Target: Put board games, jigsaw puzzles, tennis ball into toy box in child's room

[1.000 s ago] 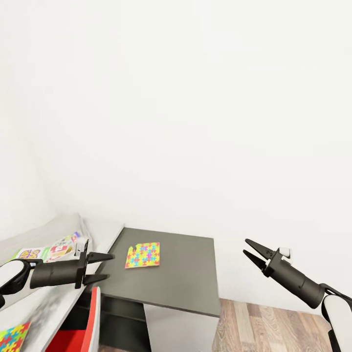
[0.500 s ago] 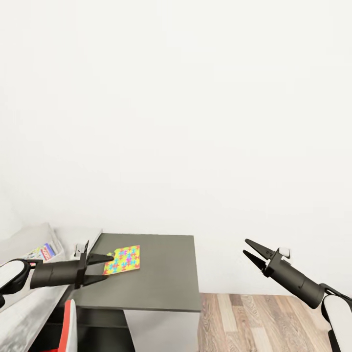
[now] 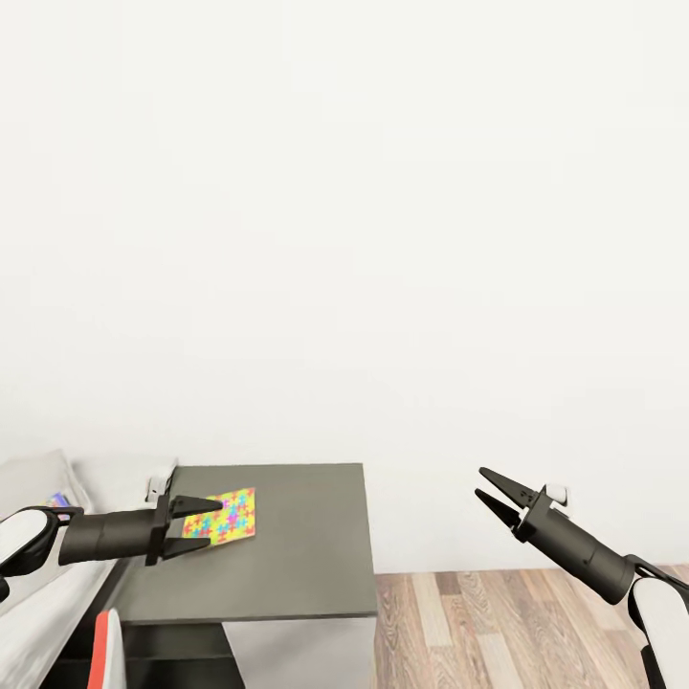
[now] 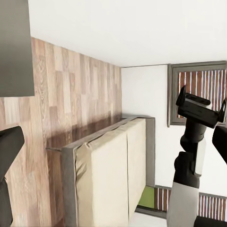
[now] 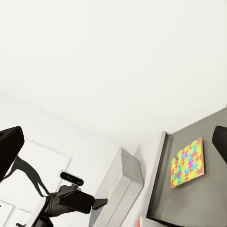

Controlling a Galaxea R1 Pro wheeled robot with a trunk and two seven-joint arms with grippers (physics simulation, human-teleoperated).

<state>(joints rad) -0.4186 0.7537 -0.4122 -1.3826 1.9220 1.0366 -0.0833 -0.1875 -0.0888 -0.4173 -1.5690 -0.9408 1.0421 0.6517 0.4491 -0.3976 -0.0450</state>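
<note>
Left end effector [image 3: 191,526]: fingers spread, nothing between them, held level above the left edge of the dark tabletop [image 3: 287,565]. Right end effector [image 3: 498,496]: also spread and empty, out past the tabletop's right edge, over the wood floor [image 3: 517,612].

Jigsaw puzzle [image 3: 222,515] lies flat near the tabletop's back-left corner, directly beyond the left fingertips from where I stand; height gap unclear. Sheet roughly square, no real long axis, sitting slightly askew to the tabletop edges. Left arm plainly nearer; right well apart, across the whole width of the tabletop.

Toy box [image 3: 38,478], pale grey, at far left, a scrap of printed cover showing in it.

Left wrist view: bed [image 4: 109,175], beige mattress bare where visible.

Judgement: robot looks mid-transit; puzzle is the left arm's pick, a forward-and-down reach.
</note>
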